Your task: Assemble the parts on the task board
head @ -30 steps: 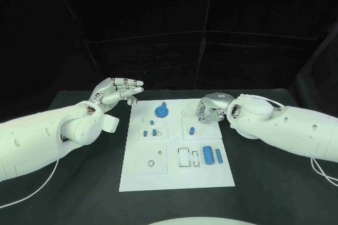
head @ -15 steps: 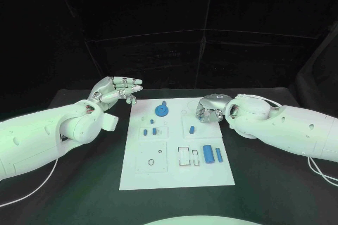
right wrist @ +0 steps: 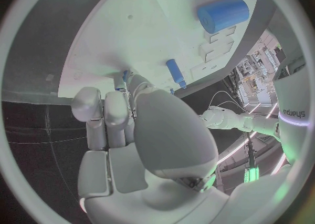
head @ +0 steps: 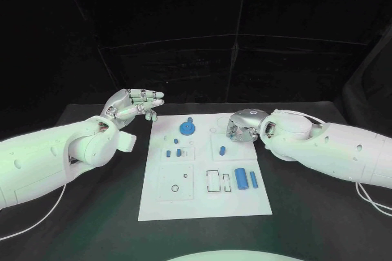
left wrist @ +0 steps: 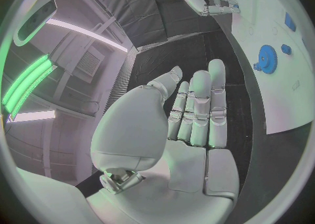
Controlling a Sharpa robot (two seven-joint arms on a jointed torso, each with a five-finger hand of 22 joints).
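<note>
The white task board (head: 204,201) lies mid-table. On it are a blue gear (head: 188,128), several small blue pegs (head: 169,154), a peg (head: 222,152), a thick blue cylinder (head: 242,178) and a thinner one (head: 254,179). My left hand (head: 135,105) is raised beyond the board's far left corner, fingers straight and close together, holding nothing (left wrist: 197,113). My right hand (head: 243,126) hovers over the board's far right part with its fingers curled in. A small blue part (right wrist: 125,75) shows as a sliver pinched at the fingertips of the right hand (right wrist: 131,124).
Black table (head: 318,215) surrounds the board on all sides. Empty sockets and slots (head: 214,182) mark the board's near half. The left wrist view shows the gear (left wrist: 266,58) and my right hand (left wrist: 210,0) across the board (left wrist: 289,103).
My left hand has barely moved. The right hand has edged a little left over the board, fingers still curled.
</note>
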